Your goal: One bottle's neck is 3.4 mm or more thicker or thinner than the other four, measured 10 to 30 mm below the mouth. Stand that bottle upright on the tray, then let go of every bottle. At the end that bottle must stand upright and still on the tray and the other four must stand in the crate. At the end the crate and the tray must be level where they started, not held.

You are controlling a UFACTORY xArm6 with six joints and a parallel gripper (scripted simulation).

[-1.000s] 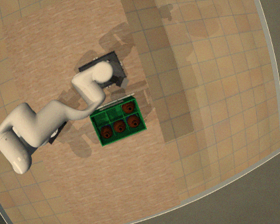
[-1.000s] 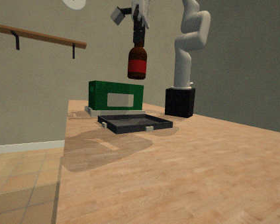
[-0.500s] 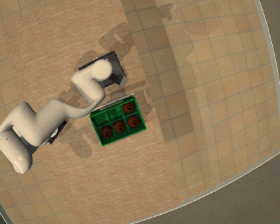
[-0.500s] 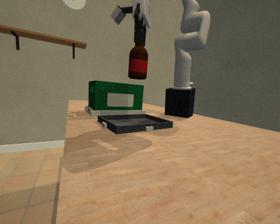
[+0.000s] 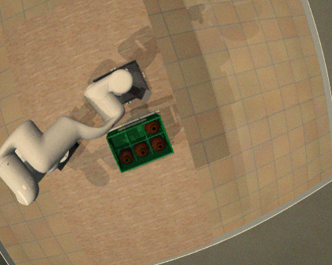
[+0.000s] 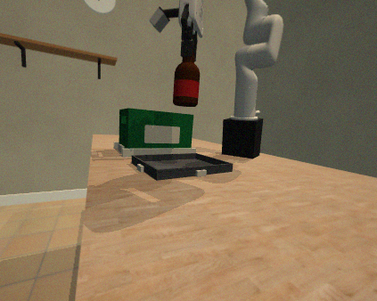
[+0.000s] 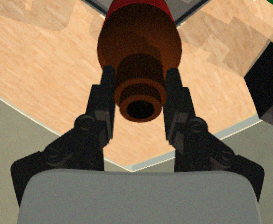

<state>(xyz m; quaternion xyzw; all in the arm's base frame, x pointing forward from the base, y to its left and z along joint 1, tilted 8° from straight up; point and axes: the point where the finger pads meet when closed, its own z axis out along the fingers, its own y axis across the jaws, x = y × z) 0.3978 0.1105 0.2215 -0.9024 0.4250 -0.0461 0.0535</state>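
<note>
My gripper (image 6: 189, 54) (image 7: 140, 82) is shut on the neck of a brown bottle (image 6: 186, 89) (image 7: 139, 37) with a red label. The bottle hangs upright, high above the table; from overhead the arm hides it, over the black tray (image 5: 136, 71) (image 6: 179, 172) (image 7: 191, 6). The tray lies flat. The green crate (image 5: 150, 159) (image 6: 132, 130) stands level beside it. In the crate, one bottle (image 5: 152, 126) stands in the row nearer the tray, and three bottles (image 5: 125, 156) (image 5: 141, 149) (image 5: 158, 143) stand in the other row. Two compartments are empty.
A pale strip (image 6: 166, 151) runs along the crate's foot on the tray side. The black robot base (image 6: 241, 138) stands on the table, away from the tray. A wooden shelf (image 6: 68, 51) hangs on the wall behind. The arm covers part of the tray in the overhead view.
</note>
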